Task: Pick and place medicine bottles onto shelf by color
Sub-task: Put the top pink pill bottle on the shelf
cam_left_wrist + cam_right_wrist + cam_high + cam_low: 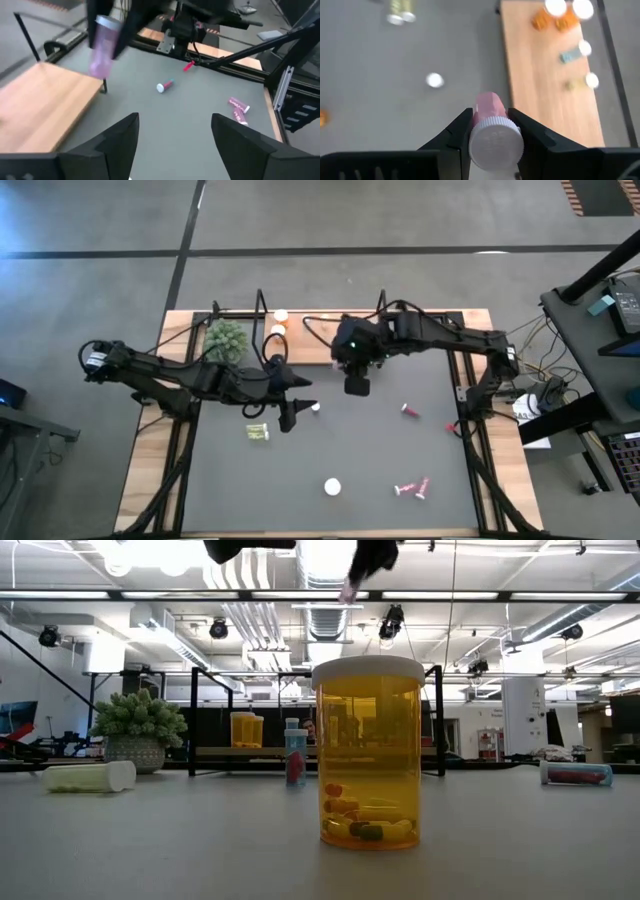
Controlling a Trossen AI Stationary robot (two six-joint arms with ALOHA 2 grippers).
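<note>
So far we count only a few bottles standing on the shelf (547,75): two orange ones (555,20) and a couple of paler ones. Our right end effector (492,131) pinches a pink bottle (487,107) above the mat, near the shelf's edge. Our left end effector (172,137) hangs spread and empty nearby. We judge most work remains: an orange bottle (367,751), pink ones (411,489) and two yellowish ones (258,432) sit on the tabletop (400,450).
</note>
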